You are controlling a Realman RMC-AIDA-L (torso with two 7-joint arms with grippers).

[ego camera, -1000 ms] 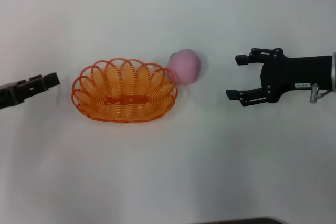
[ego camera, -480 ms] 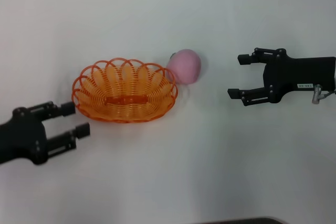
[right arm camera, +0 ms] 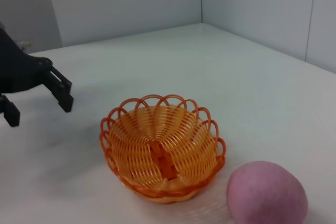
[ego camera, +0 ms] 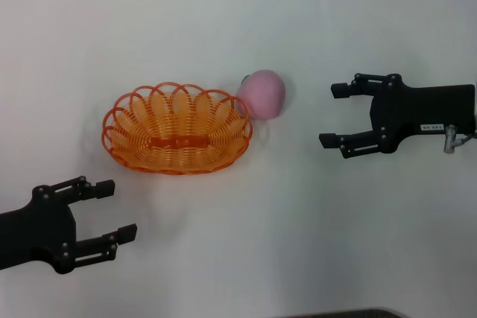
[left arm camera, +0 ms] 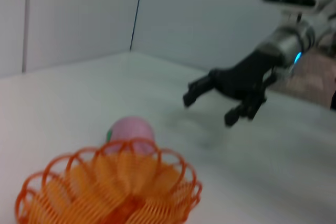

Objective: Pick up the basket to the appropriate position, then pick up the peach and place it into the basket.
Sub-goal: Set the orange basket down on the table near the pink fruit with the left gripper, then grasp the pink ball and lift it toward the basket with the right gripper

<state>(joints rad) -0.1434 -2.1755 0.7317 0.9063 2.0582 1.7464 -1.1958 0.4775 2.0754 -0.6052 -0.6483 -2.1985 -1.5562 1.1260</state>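
Observation:
The orange wire basket [ego camera: 177, 138] sits on the white table, left of centre; it also shows in the left wrist view [left arm camera: 110, 190] and the right wrist view [right arm camera: 161, 153]. The pink peach [ego camera: 262, 94] lies against the basket's far right rim, with its green stem spot toward the basket; it shows too in the wrist views [left arm camera: 131, 132] [right arm camera: 266, 193]. My left gripper [ego camera: 110, 212] is open and empty, near and to the left of the basket. My right gripper [ego camera: 333, 115] is open and empty, to the right of the peach with a gap between.
The white table [ego camera: 246, 243] spreads on all sides of the basket. Grey walls [right arm camera: 126, 3] stand behind it in the wrist views. A dark edge [ego camera: 343, 313] shows at the table's near side.
My left gripper has come in from the left edge and moved nearer to me, below the basket's left end. My right gripper shifted slightly toward the peach. Basket and peach have not moved.

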